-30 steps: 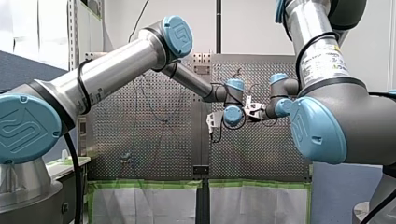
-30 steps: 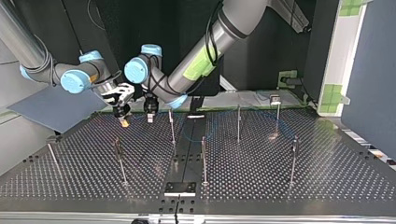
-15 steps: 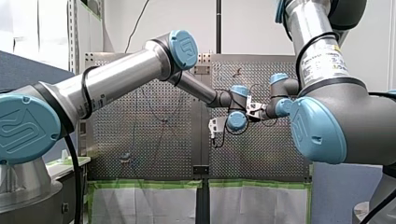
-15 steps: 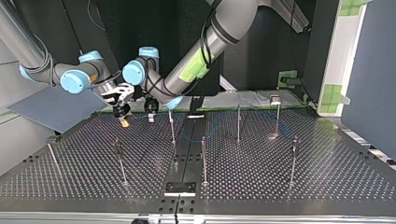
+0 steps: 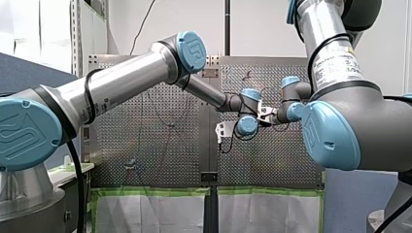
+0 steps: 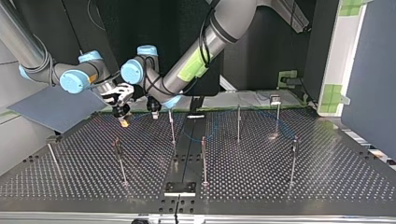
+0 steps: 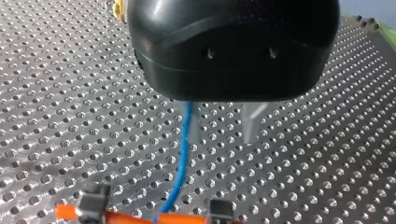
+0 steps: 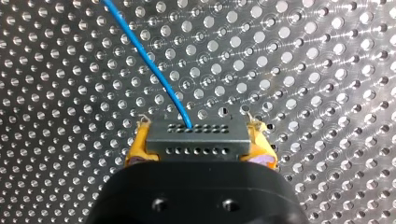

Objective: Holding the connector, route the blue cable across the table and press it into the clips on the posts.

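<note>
Left pincer (image 7: 222, 133) edged twd nearest post (image 6: 172, 128), spread; right pincer (image 8: 201, 143) pinching connector (image 8: 196, 134).

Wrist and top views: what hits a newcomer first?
The dark grey rectangular connector sits between the yellow pads of my right gripper, a blue cable running from it over the perforated metal table. At the top view's left, my left gripper hangs beside my right one, beyond thin metal posts.
</note>
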Robot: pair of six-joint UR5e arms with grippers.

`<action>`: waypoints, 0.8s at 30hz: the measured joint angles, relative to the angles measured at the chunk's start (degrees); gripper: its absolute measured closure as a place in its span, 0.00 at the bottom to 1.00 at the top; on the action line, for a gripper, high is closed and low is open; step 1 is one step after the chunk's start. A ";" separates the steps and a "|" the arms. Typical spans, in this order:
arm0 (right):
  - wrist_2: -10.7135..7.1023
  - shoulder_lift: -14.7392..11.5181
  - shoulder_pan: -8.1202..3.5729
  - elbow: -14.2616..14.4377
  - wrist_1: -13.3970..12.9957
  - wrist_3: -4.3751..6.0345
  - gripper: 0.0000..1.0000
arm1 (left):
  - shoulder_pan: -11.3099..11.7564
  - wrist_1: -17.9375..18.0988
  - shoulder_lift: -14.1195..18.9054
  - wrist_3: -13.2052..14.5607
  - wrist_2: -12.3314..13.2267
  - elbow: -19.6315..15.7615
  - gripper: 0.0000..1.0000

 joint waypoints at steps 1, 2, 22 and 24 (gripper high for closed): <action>0.00 0.00 0.00 -0.01 0.02 0.01 1.00 | -0.04 -0.10 0.00 0.01 -0.06 0.00 0.98; 0.00 0.00 0.00 0.00 0.04 0.01 1.00 | -0.06 -0.17 0.00 0.01 -0.09 0.00 0.98; 0.04 -2.62 -0.19 -2.03 4.34 -1.13 1.00 | -1.97 -5.93 4.13 -4.46 -7.06 -0.11 0.98; 0.11 -3.55 -0.04 -2.06 4.67 -0.66 1.00 | -2.19 -6.34 5.11 -4.53 -7.29 -0.13 0.98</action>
